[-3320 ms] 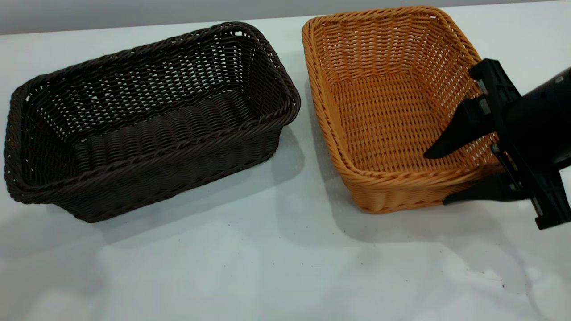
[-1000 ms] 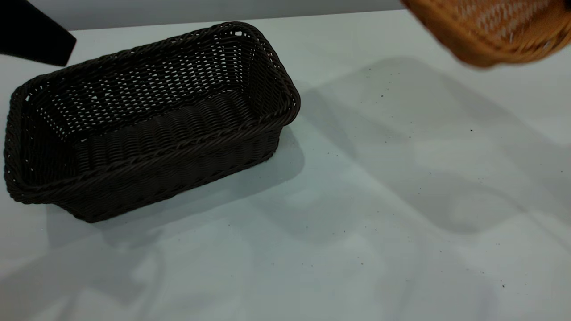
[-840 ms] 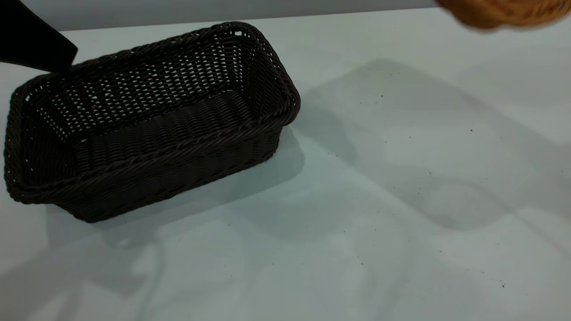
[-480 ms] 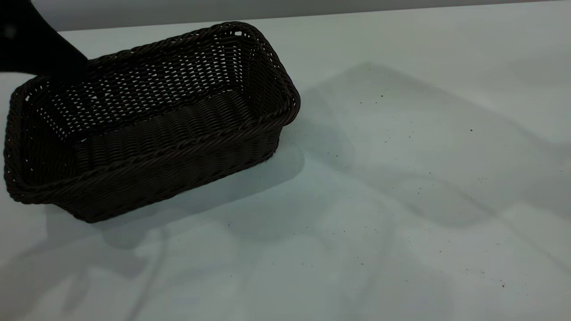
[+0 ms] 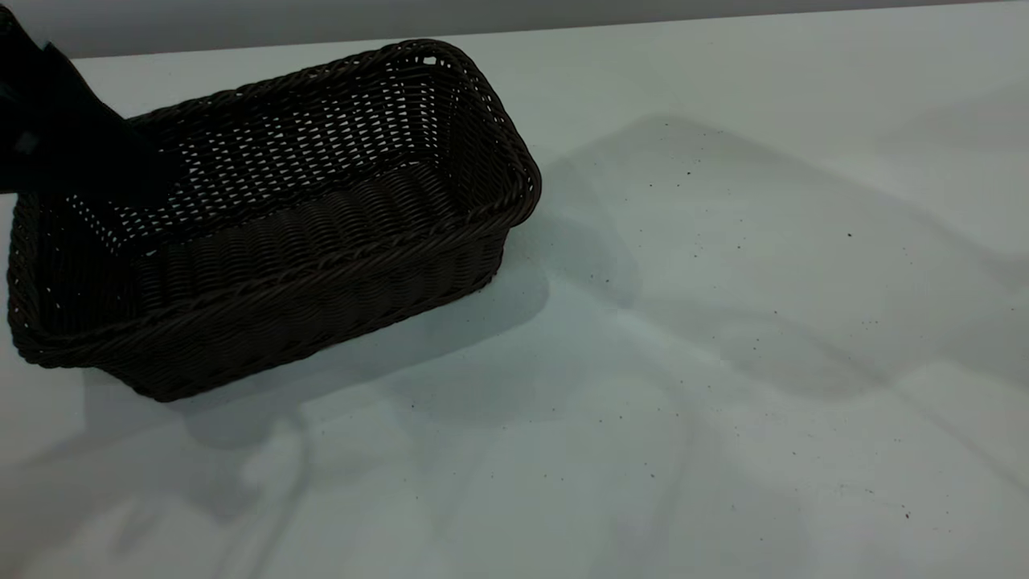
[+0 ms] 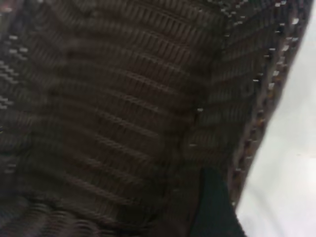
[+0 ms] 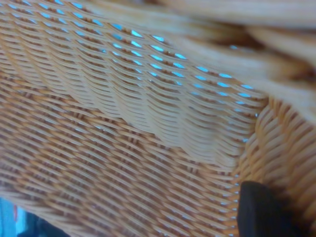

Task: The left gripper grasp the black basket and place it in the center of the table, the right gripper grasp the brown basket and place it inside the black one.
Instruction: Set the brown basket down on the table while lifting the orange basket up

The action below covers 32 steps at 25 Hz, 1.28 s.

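Observation:
The black basket (image 5: 273, 217) stands on the white table (image 5: 683, 362) at the left, its long side slanting toward the back. My left gripper (image 5: 96, 153) hangs over the basket's far left corner, close to the rim. The left wrist view is filled with the basket's dark weave (image 6: 123, 113) and a strip of table beside its rim. The orange-brown basket (image 7: 128, 123) is out of the exterior view and fills the right wrist view. My right gripper (image 7: 281, 217) is shut on its wall, with one black finger (image 7: 259, 212) showing inside.
Right of the black basket lies bare white table with small dark specks (image 5: 850, 235) and soft shadows. The table's back edge (image 5: 643, 22) runs along the top, with a grey wall behind it.
The right gripper closed on the orange-brown basket and lifted it up and out of the exterior view. The left arm has come down from the upper left to the black basket's far corner.

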Available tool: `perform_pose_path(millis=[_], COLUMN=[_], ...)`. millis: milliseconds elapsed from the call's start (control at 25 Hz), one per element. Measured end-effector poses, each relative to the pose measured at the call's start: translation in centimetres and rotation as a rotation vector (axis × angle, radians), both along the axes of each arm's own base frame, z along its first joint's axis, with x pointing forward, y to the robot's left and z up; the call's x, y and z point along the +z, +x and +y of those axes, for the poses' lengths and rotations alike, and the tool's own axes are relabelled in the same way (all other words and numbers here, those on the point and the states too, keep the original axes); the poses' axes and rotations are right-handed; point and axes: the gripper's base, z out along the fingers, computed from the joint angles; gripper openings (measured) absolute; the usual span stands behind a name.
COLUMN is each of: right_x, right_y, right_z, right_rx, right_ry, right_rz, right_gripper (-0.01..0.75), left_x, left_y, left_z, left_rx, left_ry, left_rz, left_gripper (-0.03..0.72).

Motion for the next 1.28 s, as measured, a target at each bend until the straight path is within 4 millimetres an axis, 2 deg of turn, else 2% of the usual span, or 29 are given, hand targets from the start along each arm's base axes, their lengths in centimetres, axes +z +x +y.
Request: perform_pose_path(millis=[240,560,840,1160,1280], right_x=[0.2,0.2,0.3,0.3,0.4], right_y=[0.1,0.1,0.1,0.1,0.1], right_z=[0.1,0.1,0.2,0.2,0.2], right_rx=[0.015,0.021,0.024,0.023,0.025], right_ry=[0.0,-0.004,0.005,0.007,0.006], right_rz=[-0.034,-0.045,-0.053,-0.054,-0.057], right_gripper=[0.113,0.113,0.113,0.113,0.113], left_x=[-1.6,-3.9,-6.1,-8.4,-8.7], left_y=[-0.1,0.9,1.5,2.0,2.0], left_z=[-1.8,-3.8,-4.7,-4.6,-4.6], left_rx=[-0.122,-0.207,-0.251,-0.254,-0.269], left_ry=[0.035,0.13,0.194,0.238,0.244], left_rz=[0.039,-0.036,-0.055,-0.023,-0.018], left_gripper=[0.393,0.393,0.393,0.391,0.385])
